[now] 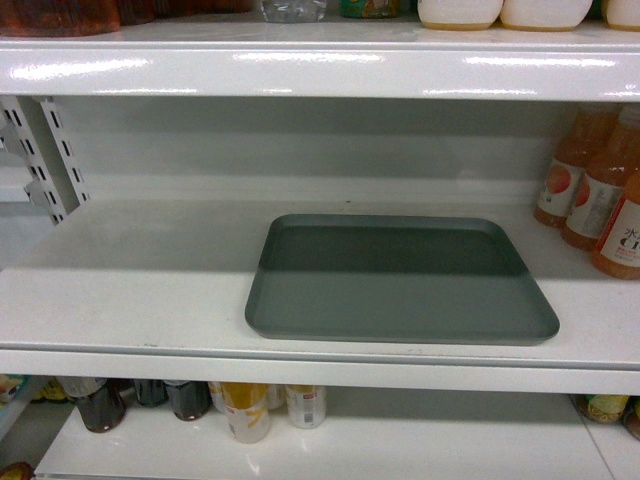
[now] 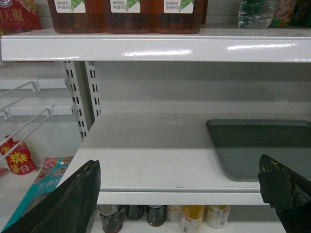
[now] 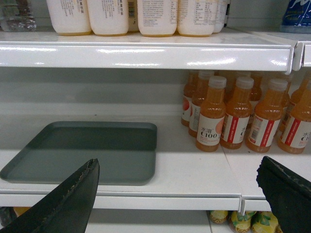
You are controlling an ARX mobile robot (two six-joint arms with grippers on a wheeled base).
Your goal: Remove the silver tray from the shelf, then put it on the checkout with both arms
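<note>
Silver tray [image 1: 400, 278] lies flat on the shelf [image 1: 130, 290], near its front edge, right of centre, with orange juice bottles [image 1: 600, 190] at the right end. Left gripper [image 2: 180, 194] and right gripper [image 3: 177, 191] are spread wide before the shelf's front edge, grasping nothing.

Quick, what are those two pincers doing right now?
Left pincer: open, holding nothing.
Right pincer: open, holding nothing.

Your white shelf [image 1: 130, 300] carries the silver tray [image 1: 400, 280] flat near its front edge, orange bottles [image 1: 600, 195] at right.
</note>
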